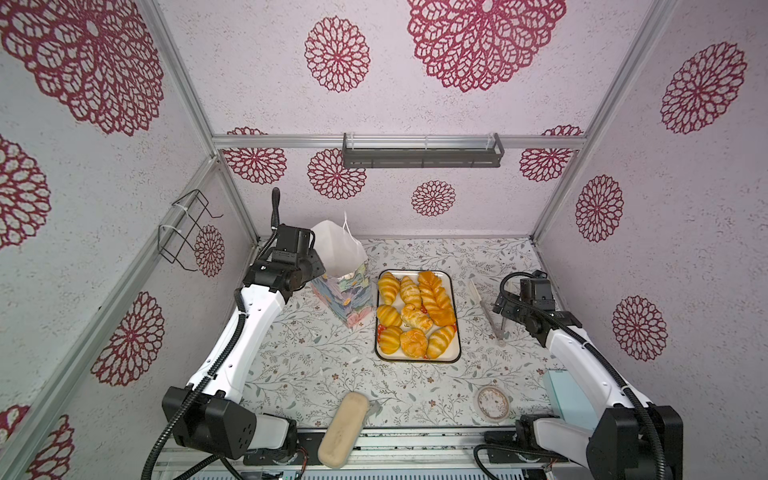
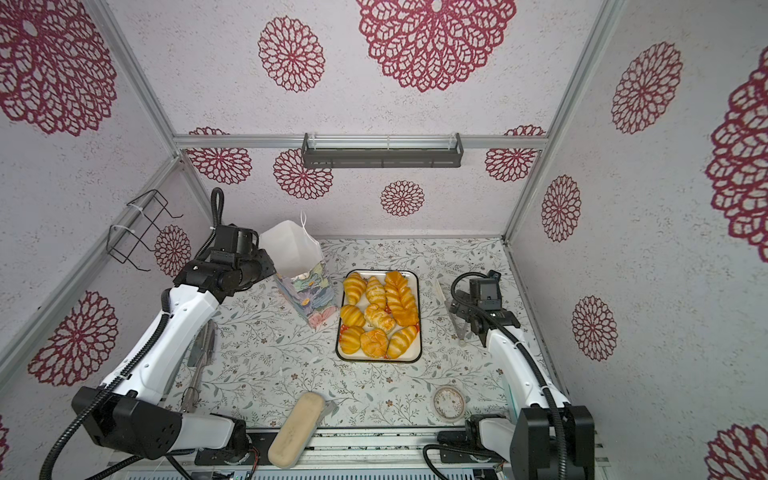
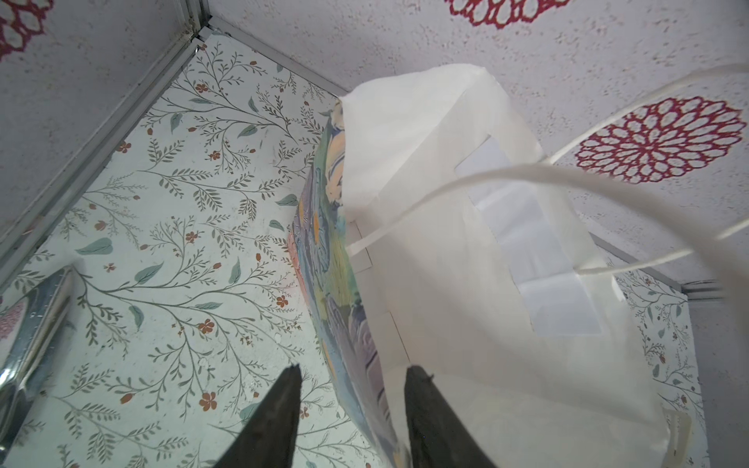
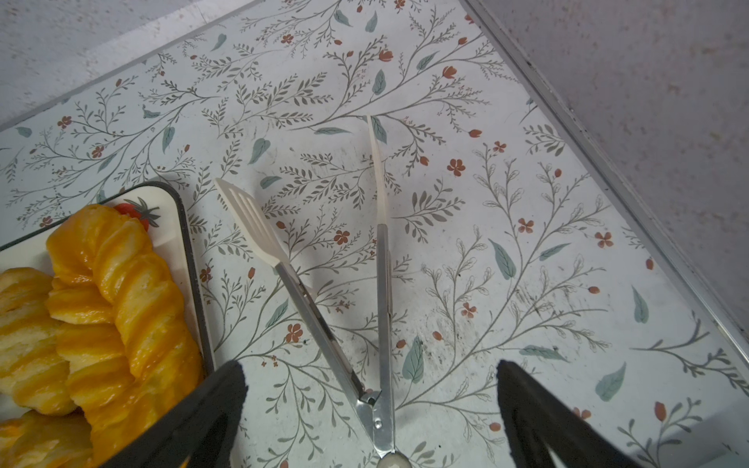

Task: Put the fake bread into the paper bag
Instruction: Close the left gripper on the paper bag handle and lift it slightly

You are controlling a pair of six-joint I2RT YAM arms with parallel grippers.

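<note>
Left tool (image 3: pixel 352 381) straddling paper bag (image 3: pixel 446 324) rim, one finger inside, one outside, jaws half-narrow, not pinched | right wrist: right tool (image 4: pixel 371 370) wide above tongs (image 4: pixel 383 283) on surface (image 4: pixel 527 202) | both top views: fake bread (image 1: pixel 415 316) all on tray (image 1: pixel 452 286), bag just beside it

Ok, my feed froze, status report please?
Left gripper open, straddling bag wall. Right gripper open over tongs. Bread on tray. Nothing between tray and bag.
</note>
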